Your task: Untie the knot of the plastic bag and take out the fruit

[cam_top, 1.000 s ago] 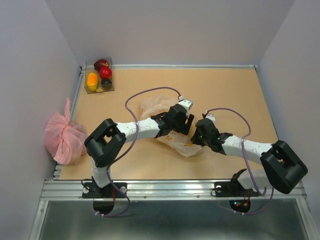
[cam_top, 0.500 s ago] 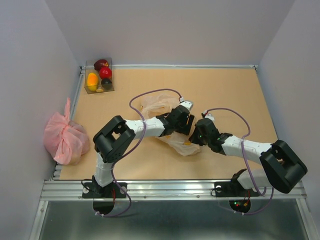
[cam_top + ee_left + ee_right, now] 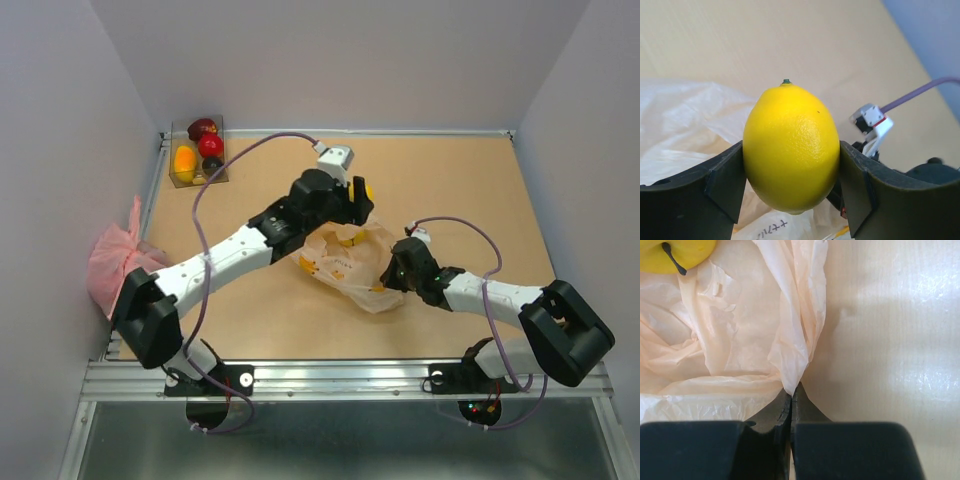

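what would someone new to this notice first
A bright yellow lemon, gripped by the left hand, over the middle of the tan table. Just beneath lies the crinkly translucent pale peach plastic bag, open, its edge pinched in the shut right hand, with a second yellow fruit showing among its folds.

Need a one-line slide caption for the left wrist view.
Left gripper holding a yellow lemon, with the pale peach plastic bag and tan table behind it.
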Available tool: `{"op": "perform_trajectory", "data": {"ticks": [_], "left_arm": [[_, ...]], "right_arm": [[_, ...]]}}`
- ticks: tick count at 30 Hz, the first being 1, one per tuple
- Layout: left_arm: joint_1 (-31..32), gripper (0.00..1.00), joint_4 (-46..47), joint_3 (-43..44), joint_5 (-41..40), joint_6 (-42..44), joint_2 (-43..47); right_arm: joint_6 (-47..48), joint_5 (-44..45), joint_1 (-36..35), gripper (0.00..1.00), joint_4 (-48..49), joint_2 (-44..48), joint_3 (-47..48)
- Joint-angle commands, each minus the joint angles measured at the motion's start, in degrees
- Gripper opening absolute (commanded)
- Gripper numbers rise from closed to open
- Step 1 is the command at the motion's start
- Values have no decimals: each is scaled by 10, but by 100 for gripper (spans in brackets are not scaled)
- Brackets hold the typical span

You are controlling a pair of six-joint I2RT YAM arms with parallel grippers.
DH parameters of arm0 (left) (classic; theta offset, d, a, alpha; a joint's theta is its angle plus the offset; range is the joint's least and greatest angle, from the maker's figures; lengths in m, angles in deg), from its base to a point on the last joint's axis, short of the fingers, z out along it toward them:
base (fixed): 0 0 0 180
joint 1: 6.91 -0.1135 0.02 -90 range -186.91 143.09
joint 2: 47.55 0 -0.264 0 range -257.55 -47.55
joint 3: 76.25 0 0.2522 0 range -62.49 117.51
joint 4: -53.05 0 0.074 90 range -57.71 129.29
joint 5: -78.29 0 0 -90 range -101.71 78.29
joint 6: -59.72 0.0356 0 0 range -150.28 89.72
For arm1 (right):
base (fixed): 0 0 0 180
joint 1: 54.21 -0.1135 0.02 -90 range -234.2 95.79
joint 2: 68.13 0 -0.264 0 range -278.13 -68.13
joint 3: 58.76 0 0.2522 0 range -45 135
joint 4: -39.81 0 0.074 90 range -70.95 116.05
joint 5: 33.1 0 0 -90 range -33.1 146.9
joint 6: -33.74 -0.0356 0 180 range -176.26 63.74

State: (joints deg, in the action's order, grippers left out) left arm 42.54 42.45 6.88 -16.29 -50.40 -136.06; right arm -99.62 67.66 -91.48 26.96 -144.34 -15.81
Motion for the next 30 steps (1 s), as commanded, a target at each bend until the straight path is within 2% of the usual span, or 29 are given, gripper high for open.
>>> {"op": "perform_trajectory", "data": {"ticks": [1,4,7,10,12,13,16,20,23,27,30], "left_arm": [[-58,49,29,-8,83,-2,79],[-137,49,35,0,104,-12,118],[-227,49,33,14,70,-17,128],[-325,49,17,37,14,-42,95],[-368,51,19,52,-23,-60,74],[-411,52,24,57,-27,-66,49],[-478,55,32,98,-42,-85,-22],[-530,61,32,180,-39,-85,-123],[-546,67,17,252,-46,-73,-201],[-559,82,-22,345,-42,-70,-276],[-560,91,-31,368,-44,-67,-304]], "right_arm": [[5,27,-6,0,15,3,-2],[19,32,-7,0,8,-1,8],[35,36,-6,0,-5,-2,24],[50,42,-6,0,-26,2,39],[63,44,-6,0,-31,3,52],[68,45,-6,1,-35,4,55],[85,47,-7,0,-45,3,69],[107,50,-6,0,-53,-4,85],[124,52,-6,1,-58,-12,98],[139,58,-6,1,-61,-25,112],[144,62,-6,1,-63,-31,118]]}}
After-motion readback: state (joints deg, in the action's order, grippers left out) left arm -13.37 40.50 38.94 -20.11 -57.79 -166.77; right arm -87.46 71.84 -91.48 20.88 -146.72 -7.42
